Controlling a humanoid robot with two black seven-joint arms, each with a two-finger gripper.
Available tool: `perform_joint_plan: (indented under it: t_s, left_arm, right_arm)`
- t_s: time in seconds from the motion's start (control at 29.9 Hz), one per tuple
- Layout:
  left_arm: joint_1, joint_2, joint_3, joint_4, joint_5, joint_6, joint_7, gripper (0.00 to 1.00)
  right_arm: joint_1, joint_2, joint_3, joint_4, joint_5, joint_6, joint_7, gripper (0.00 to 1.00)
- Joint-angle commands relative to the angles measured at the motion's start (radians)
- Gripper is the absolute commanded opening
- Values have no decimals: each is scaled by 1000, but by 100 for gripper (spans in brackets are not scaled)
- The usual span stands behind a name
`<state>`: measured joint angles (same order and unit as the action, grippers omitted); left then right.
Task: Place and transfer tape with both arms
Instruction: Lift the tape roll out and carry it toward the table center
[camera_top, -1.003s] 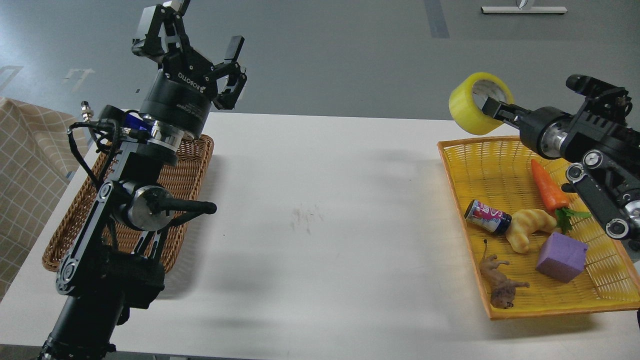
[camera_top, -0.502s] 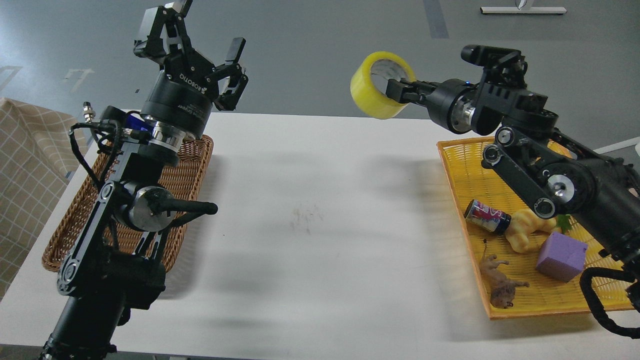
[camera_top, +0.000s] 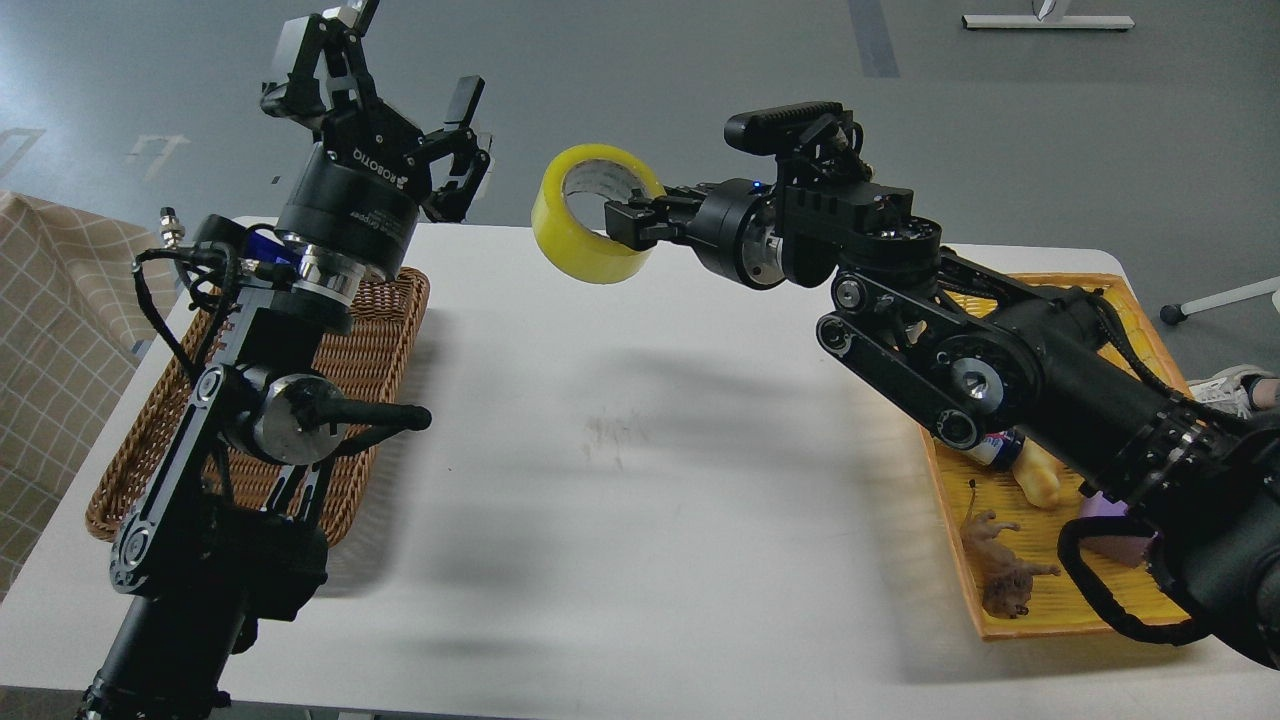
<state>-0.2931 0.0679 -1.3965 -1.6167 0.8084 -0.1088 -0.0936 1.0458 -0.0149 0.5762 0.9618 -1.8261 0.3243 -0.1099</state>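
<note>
The yellow tape roll (camera_top: 575, 235) with its grey-white core hangs in the air above the far middle of the white table (camera_top: 620, 480). My right gripper (camera_top: 625, 212) is shut on its right wall, one finger inside the core. My right arm reaches across from the right. My left gripper (camera_top: 395, 85) is open and empty, pointing up above the brown wicker basket (camera_top: 385, 340), a short way left of the tape.
A yellow tray (camera_top: 1040, 615) at the right holds a toy animal (camera_top: 1000, 570), a can and a bread-like toy, mostly hidden by my right arm. A checked cloth (camera_top: 50, 330) lies at the far left.
My right arm has carried the tape leftward from above the yellow tray to near the left gripper. The left arm has barely moved.
</note>
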Motion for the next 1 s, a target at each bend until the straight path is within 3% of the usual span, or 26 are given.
perform_joint_plan:
  t_s: [0.0, 0.43, 0.97]
  left_arm:
    - [0, -2, -1, 0, 0, 1, 0, 98]
    - [-3, 9, -2, 0, -2, 1, 2, 98]
    - [15, 9, -6, -5, 0, 4, 0, 98]
  right_arm:
    - [-42, -7, -2, 2, 2, 1, -1, 0]
    - [-154, -16, -113, 11, 1, 2, -2, 0]
    - [-156, -7, -265, 5, -9, 9, -11, 0]
